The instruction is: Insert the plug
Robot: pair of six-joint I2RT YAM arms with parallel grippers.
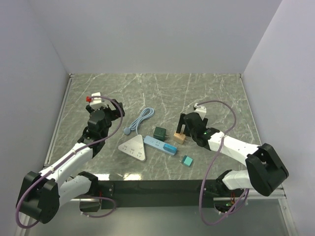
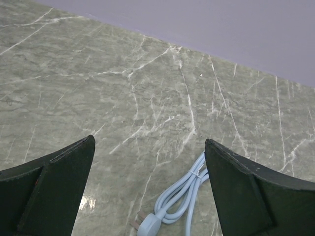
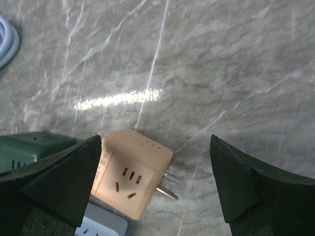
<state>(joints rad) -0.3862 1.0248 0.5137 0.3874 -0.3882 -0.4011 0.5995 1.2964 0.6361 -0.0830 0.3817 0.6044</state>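
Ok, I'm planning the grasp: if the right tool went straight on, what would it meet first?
The right tool would probably meet the beige adapter first, lying between its open fingers; depth is unclear.

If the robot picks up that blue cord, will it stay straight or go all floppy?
Probably floppy: the blue cord lies in soft, bundled loops, so it would likely droop and dangle. It looks thin, so it is probably light. Its plug end looks solid and might swing as the heavier bit.

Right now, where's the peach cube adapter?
The peach cube adapter sits right of centre in the top view, beside the dark green cube, under the right gripper.
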